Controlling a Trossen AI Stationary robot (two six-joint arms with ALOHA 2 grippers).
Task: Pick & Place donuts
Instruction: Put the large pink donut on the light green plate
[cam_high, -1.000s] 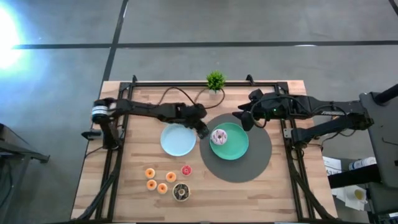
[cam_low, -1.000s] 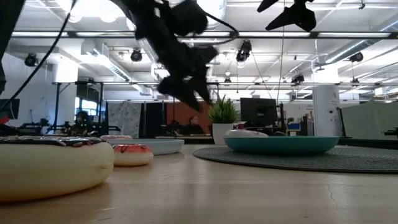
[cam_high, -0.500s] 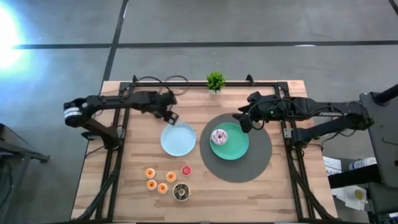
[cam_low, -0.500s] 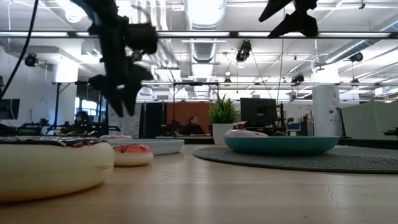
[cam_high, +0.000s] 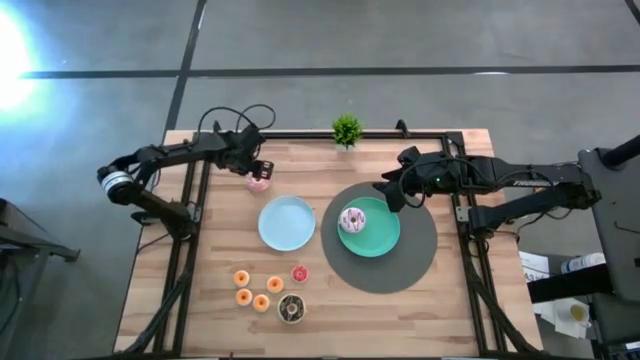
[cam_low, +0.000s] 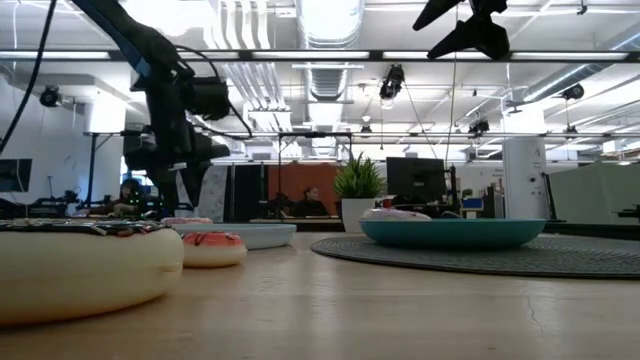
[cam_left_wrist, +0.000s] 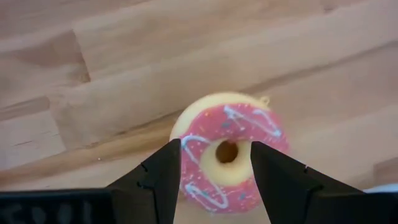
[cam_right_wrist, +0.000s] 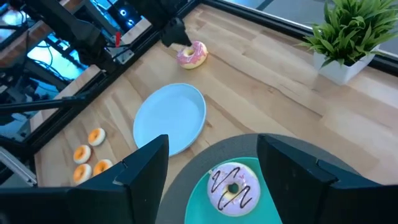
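Left gripper (cam_left_wrist: 214, 180) part open above pink donut (cam_left_wrist: 227, 152) on worktop (cam_high: 220, 270), right gripper (cam_right_wrist: 211, 168) open above green plate (cam_high: 385, 238).

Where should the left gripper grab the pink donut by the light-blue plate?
Across the ring, from above. The pink donut lies flat on the table, hole up, and the part-open left gripper is above it, so its fingers can open wider and pinch opposite outer edges.

Pink-iced donut (cam_left_wrist: 227, 155) with white squiggles and cream dough on light wood table (cam_left_wrist: 124, 56); dark jaws.
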